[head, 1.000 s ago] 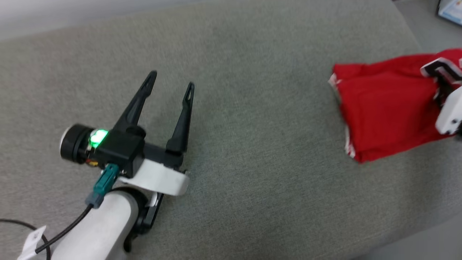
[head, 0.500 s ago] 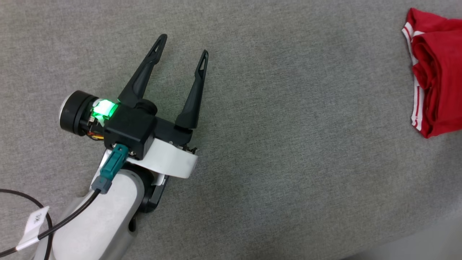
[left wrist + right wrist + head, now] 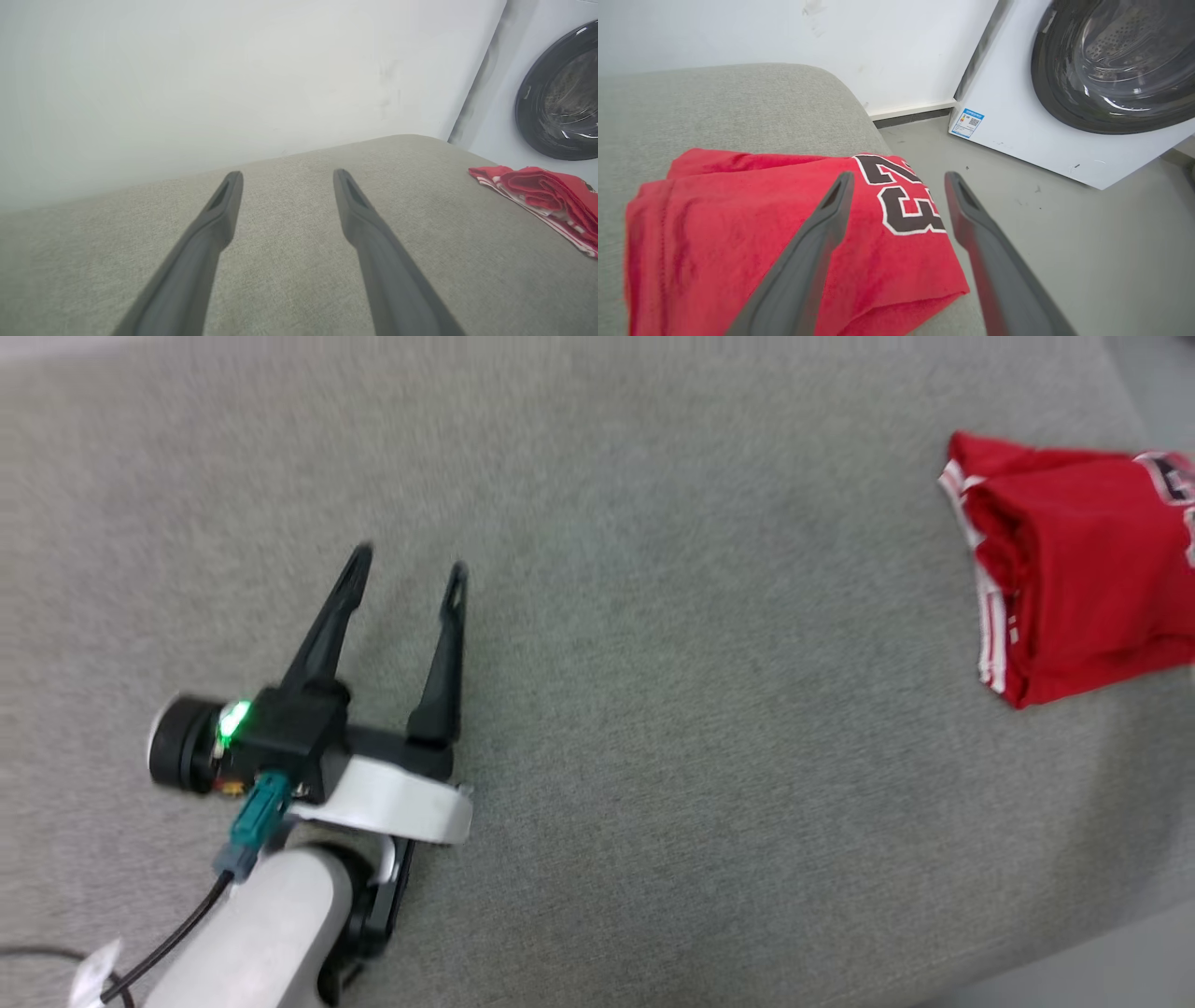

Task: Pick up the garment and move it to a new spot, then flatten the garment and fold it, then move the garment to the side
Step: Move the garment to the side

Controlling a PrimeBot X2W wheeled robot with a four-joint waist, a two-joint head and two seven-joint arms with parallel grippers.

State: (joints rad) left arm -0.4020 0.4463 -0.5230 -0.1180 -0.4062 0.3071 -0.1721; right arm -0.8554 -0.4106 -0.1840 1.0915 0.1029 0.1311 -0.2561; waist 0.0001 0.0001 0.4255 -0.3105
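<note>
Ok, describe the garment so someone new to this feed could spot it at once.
Start from the wide grey cushion beside the white washing machine. At the cushion's right end, on the machine's side, lies the garment, folded into a compact bundle. Bright red cloth, red-white striped trim and a black, white-outlined 23 set it apart from the plain grey fabric.

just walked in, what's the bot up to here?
The red jersey lies folded at the right end of the grey cushion, near the edge by the washing machine. The right gripper is over it with fingers apart, gripping nothing. The left gripper is open and empty above bare cushion, well apart from the jersey. It looks like the fold is done and the jersey is set to the side.
</note>
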